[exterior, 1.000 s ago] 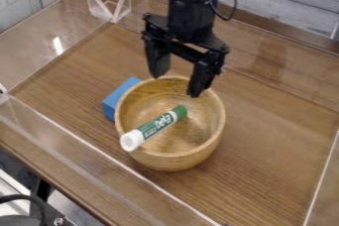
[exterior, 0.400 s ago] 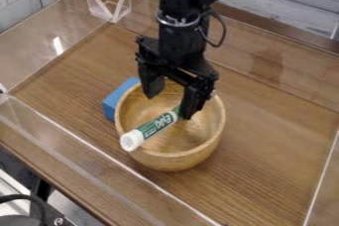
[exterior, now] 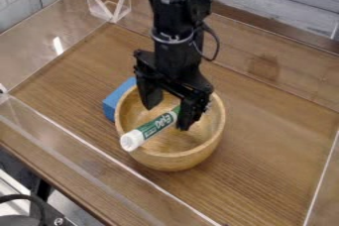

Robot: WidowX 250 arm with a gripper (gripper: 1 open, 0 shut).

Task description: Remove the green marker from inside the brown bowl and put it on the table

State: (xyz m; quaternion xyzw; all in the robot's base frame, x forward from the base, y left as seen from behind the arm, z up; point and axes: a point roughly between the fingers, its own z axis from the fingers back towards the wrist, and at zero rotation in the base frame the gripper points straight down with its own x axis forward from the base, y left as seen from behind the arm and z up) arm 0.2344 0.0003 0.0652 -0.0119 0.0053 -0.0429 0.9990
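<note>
Jaws lower, open over green marker [exterior: 155, 125].

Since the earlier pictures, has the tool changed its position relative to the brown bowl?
Yes. The tool has come down and toward the camera: before, it hung above the far rim of the brown bowl; now its open fingers straddle the green marker.

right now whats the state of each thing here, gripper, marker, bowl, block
gripper: open, pointing down, fingers on either side of the marker, holding nothing
green marker: lying inside the bowl, white cap end propped on the rim nearest the camera, not gripped
brown bowl: upright on the table, holds only the marker
blue block: flat on the table, beside the bowl on its far left
table: bears the bowl and block
</note>
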